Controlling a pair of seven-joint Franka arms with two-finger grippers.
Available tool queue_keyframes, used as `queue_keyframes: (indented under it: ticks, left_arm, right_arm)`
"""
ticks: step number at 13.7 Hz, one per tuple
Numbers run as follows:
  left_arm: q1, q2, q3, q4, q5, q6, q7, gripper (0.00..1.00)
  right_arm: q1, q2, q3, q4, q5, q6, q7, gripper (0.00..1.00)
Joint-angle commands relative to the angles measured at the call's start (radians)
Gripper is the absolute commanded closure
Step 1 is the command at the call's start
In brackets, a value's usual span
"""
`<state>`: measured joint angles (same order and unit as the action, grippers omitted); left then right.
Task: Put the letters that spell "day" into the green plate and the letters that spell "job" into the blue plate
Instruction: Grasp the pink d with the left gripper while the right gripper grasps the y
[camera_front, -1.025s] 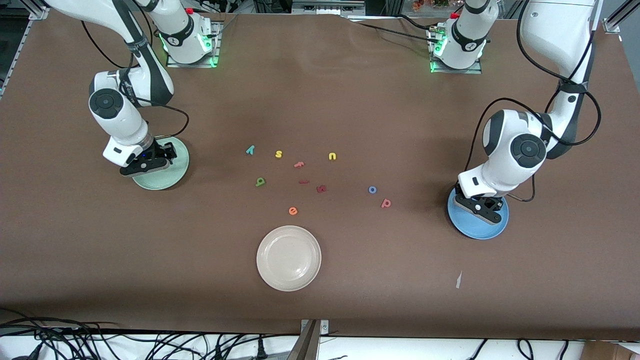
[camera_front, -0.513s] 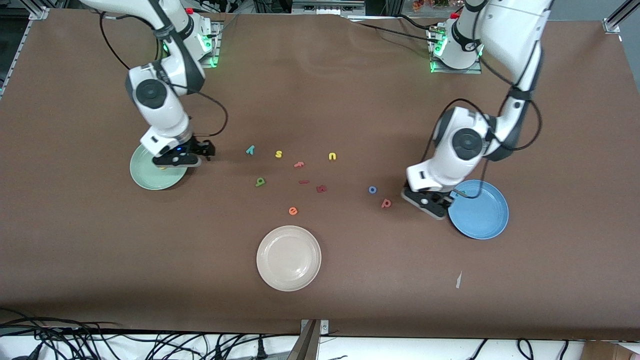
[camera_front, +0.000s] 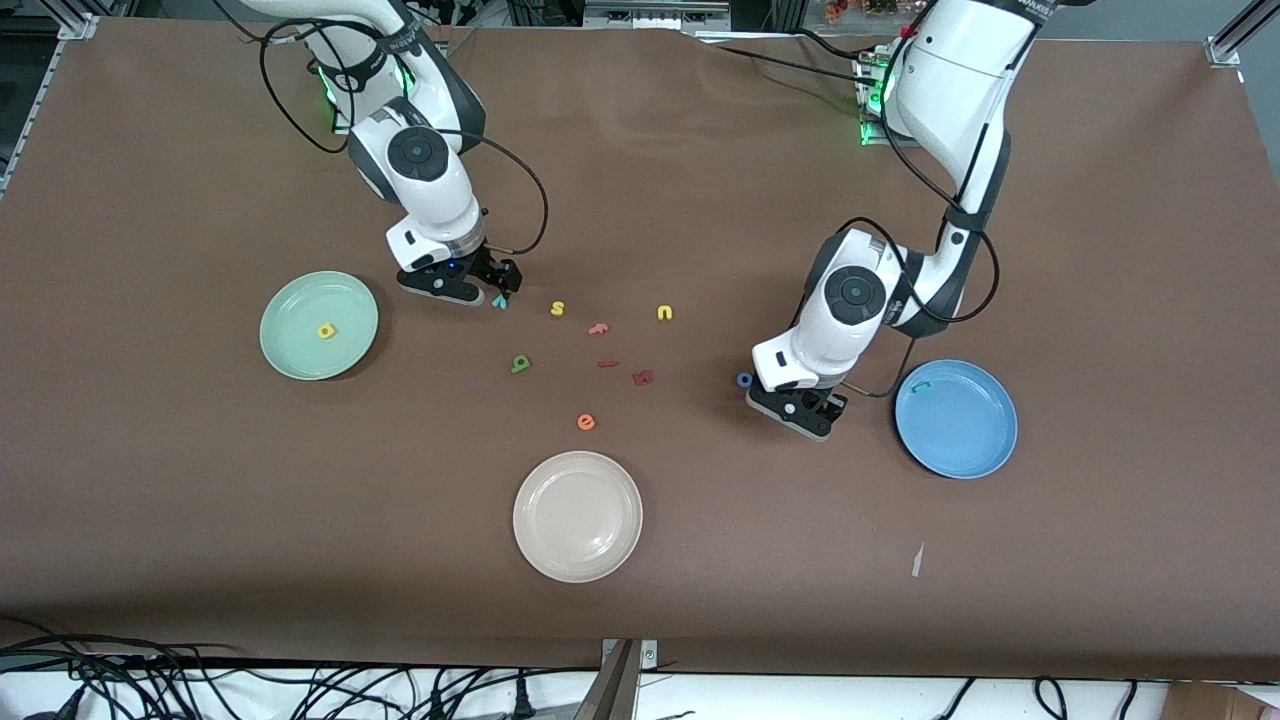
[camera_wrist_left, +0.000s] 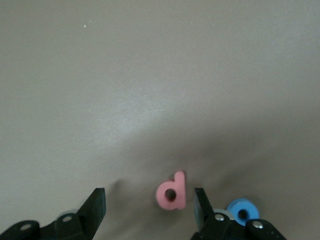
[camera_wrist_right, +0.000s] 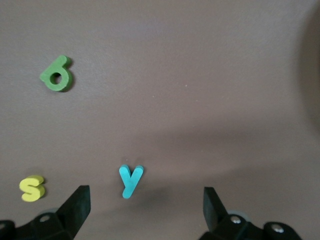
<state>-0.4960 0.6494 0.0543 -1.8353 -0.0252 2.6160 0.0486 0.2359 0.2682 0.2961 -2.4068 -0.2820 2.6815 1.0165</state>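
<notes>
The green plate (camera_front: 300, 352) holds the yellow a (camera_front: 326, 331). In the blue plate (camera_front: 975, 440) lies the teal j (camera_front: 922, 385). My right gripper (camera_front: 497, 282) (camera_wrist_right: 145, 206) hangs open just above the teal y (camera_front: 499, 302) (camera_wrist_right: 130, 181), which lies between its fingers without touching them. The green d (camera_front: 521, 364) (camera_wrist_right: 56, 75) rests nearer the front camera. My left gripper (camera_front: 802, 408) (camera_wrist_left: 148, 207) is open over the salmon-pink b (camera_wrist_left: 171, 191), which lies close to one finger and is hidden in the front view. Beside it sits the blue o (camera_front: 744, 380) (camera_wrist_left: 243, 212).
Loose letters lie mid-table: a yellow s (camera_front: 557, 308) (camera_wrist_right: 32, 188), a salmon f (camera_front: 598, 328), a yellow u (camera_front: 665, 313), two dark red pieces (camera_front: 643, 377) and an orange e (camera_front: 586, 422). A cream-white plate (camera_front: 577, 516) stands nearer the front camera.
Both arms left their plates and swung toward the middle, the right to the y, the left to the b. The a and the j stayed in the plates. Both grippers widened.
</notes>
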Motion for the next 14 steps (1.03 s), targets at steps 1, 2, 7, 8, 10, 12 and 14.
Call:
queue_keyframes:
  ticks: [1, 2, 7, 8, 10, 12, 14]
  left_arm:
    - [-0.022, 0.029, 0.013, 0.030, -0.025, -0.001, -0.027, 0.20]
    - [-0.025, 0.032, 0.013, 0.030, -0.025, 0.001, -0.027, 0.20]
    - [-0.029, 0.038, 0.013, 0.030, -0.015, 0.001, -0.027, 0.41]
    - [-0.029, 0.039, 0.013, 0.030, -0.013, 0.001, -0.024, 0.50]
    - [-0.029, 0.041, 0.013, 0.030, -0.013, 0.001, -0.021, 0.59]
    - [-0.032, 0.042, 0.013, 0.030, -0.015, 0.001, -0.019, 0.67]
    - [-0.032, 0.042, 0.013, 0.030, -0.013, 0.001, -0.018, 0.84]
  right_arm:
    - [0.000, 0.058, -0.003, 0.044, -0.011, 0.020, 0.013, 0.00]
    - [0.002, 0.072, -0.003, 0.054, -0.012, 0.020, 0.014, 0.00]
    - [0.002, 0.094, -0.005, 0.055, -0.046, 0.021, 0.016, 0.20]
    - [0.005, 0.094, -0.003, 0.055, -0.049, 0.021, 0.017, 0.29]
    - [0.017, 0.098, -0.005, 0.055, -0.049, 0.021, 0.017, 0.31]
    - [0.017, 0.114, -0.005, 0.058, -0.048, 0.024, 0.017, 0.31]
    - [0.017, 0.120, -0.005, 0.066, -0.049, 0.026, 0.017, 0.31]
